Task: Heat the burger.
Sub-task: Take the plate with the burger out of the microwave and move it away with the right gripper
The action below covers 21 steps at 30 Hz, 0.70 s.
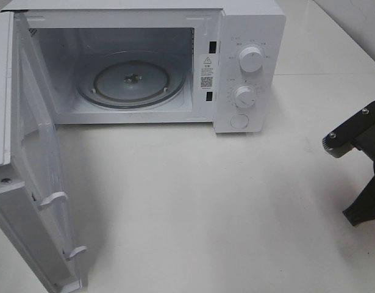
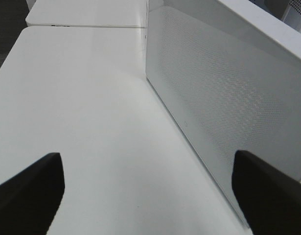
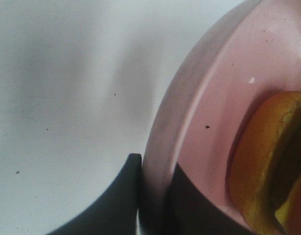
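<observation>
While our right gripper point(image 3: 152, 196) sat at the right edge of the high view, its fingers point(image 3: 116, 205) were nearly closed, pinching the rim of the pink plate point(image 3: 189, 122), one finger outside the rim and one inside. On that plate lay the burger point(image 3: 270, 161), its golden-brown bun close to the gripped rim; it showed only in the right wrist view. Our left gripper point(image 2: 145, 196) had its fingers point(image 2: 28, 191) spread wide and held nothing, hovering over the white tabletop point(image 2: 81, 107) just beside the perforated face of the microwave door point(image 2: 223, 98). Farther back, we saw the microwave point(image 1: 248, 67) standing with that door swung fully open to the left, the glass turntable point(image 1: 131, 82) bare inside, and two white knobs point(image 1: 250, 60) on its right panel.
</observation>
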Each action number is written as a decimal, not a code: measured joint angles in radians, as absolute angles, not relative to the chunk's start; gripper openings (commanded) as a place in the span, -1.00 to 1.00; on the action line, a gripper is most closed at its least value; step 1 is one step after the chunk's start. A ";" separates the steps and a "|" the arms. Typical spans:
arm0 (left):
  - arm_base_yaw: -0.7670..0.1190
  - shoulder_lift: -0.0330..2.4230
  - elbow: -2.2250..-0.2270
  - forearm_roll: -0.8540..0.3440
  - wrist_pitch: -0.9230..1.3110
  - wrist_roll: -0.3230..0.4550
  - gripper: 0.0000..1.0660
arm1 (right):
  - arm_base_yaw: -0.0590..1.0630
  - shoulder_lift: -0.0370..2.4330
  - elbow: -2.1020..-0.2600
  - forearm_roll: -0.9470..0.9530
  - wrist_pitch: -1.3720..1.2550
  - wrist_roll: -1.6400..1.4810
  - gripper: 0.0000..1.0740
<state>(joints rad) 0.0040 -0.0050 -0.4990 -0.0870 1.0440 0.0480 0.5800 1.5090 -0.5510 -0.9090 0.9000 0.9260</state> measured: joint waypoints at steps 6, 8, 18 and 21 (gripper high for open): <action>0.004 -0.005 -0.499 -0.087 1.044 0.048 0.64 | 0.570 1.583 -0.551 -0.956 0.844 0.996 -1.00; 0.004 -0.005 -0.499 -0.087 1.044 0.048 0.64 | 0.567 1.624 -0.551 -0.972 0.816 1.020 -1.00; 0.004 -0.005 -0.499 -0.087 1.044 0.048 0.64 | 0.562 1.765 -0.550 -1.056 0.726 1.147 -1.00; 0.004 -0.005 -0.499 -0.087 1.044 0.048 0.64 | 0.561 1.812 -0.551 -1.086 0.703 1.188 -1.00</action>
<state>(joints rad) 0.0040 -0.0050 -0.4990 -0.0870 1.0440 0.0480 0.5610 1.8120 -0.5510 -1.0860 0.7030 1.1880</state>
